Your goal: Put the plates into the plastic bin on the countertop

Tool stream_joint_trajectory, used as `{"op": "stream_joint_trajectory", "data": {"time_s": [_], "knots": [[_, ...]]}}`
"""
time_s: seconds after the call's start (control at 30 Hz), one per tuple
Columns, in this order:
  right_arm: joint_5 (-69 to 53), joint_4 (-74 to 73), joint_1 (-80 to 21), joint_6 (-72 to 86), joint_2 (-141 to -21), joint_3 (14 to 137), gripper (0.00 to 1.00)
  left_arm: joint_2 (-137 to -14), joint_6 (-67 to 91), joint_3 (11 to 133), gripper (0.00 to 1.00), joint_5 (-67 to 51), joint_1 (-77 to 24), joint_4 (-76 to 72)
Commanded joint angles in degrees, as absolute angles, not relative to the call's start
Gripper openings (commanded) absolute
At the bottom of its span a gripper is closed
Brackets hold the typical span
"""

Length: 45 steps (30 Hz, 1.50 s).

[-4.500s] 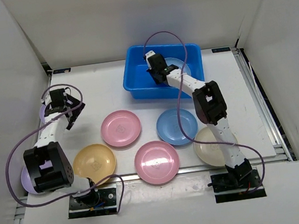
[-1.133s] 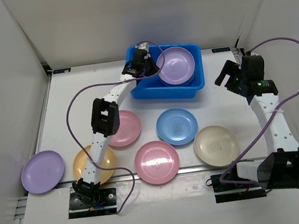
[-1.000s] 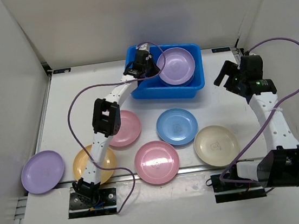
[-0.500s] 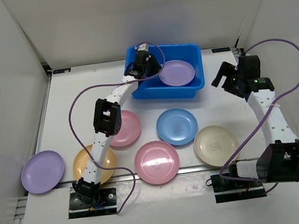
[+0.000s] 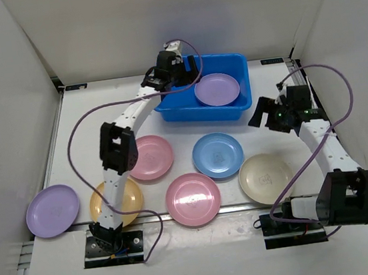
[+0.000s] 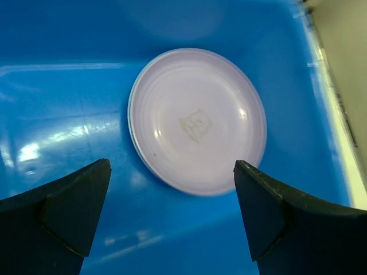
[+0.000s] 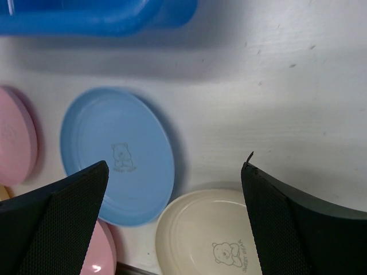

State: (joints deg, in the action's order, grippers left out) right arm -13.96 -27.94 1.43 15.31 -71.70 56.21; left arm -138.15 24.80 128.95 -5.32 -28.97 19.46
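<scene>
Lilac plate lies in the blue bin under my released left hand; I reckon my right hand, also released, next takes the light-blue plate near that bin.

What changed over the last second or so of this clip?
The left claw let go of the lilac plate, which dropped from tilted to flat inside the blue bin, and drew back, open. The right claw swung inward toward the light blue plate and cream plate. Nothing on the countertop moved.
</scene>
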Motion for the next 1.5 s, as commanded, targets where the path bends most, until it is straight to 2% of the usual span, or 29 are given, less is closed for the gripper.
{"op": "stream_joint_trajectory", "data": {"time_s": [0.0, 0.1, 0.3, 0.43, 0.53, 0.7, 0.73, 0.77, 0.8, 0.97, 1.07, 1.1, 1.17, 1.47], "knots": [[-20.7, -20.1, 0.4, 14.1, -71.7, 51.6, 0.99, -120.6, 17.2, 119.2, 0.99, -5.3, -29.4, 21.1], [-20.9, -17.1, -3.5, 14.8, -74.1, 47.4, 0.99, -106.2, 15.1, 105.8, 0.99, -2.1, -29.2, 21.6], [-15.8, -10.2, -10.0, 13.0, -79.3, 45.4, 0.98, -86.9, 18.8, 79.0, 0.99, 1.1, -27.3, 21.8], [-14.6, -8.4, -10.5, 12.3, -86.5, 47.1, 0.85, -74.7, 22.1, 65.9, 0.99, 0.3, -23.9, 23.5], [-15.3, -7.7, -10.9, 11.8, -90.0, 48.2, 0.74, -70.0, 24.0, 62.1, 0.99, 2.4, -22.2, 28.0], [-16.3, -5.8, -12.3, 11.6, -91.9, 46.6, 0.62, -64.3, 26.8, 57.0, 0.99, 5.7, -20.0, 32.9], [-17.2, -5.1, -12.7, 11.6, -92.1, 46.3, 0.56, -63.2, 27.2, 56.3, 0.99, 6.1, -19.5, 33.0], [-17.4, -5.4, -12.8, 11.6, -92.8, 46.1, 0.44, -63.1, 27.6, 55.7, 0.99, 6.2, -18.5, 33.2], [-16.8, -4.9, -13.2, 11.9, -93.2, 46.0, 0.38, -62.9, 27.6, 55.0, 0.99, 6.0, -17.9, 33.3], [-13.7, -6.0, -14.8, 12.3, -93.2, 46.4, 0.3, -62.8, 27.8, 53.4, 0.99, 5.8, -14.9, 34.5], [-11.3, -6.5, -15.5, 12.5, -91.9, 46.8, 0.16, -63.1, 28.1, 52.2, 0.99, 5.5, -12.7, 34.8], [-10.9, -7.2, -15.5, 12.7, -91.4, 47.1, 0.08, -63.6, 28.1, 52.0, 0.99, 5.3, -12.1, 34.8], [-9.6, -8.8, -16.0, 12.7, -90.0, 48.2, 0.01, -63.8, 28.0, 51.9, 0.99, 4.7, -11.2, 34.4], [-4.9, -17.9, -18.1, 13.4, -75.8, 54.4, 0.0, -65.7, 26.0, 50.6, 0.99, 2.1, -6.6, 33.4]]}}
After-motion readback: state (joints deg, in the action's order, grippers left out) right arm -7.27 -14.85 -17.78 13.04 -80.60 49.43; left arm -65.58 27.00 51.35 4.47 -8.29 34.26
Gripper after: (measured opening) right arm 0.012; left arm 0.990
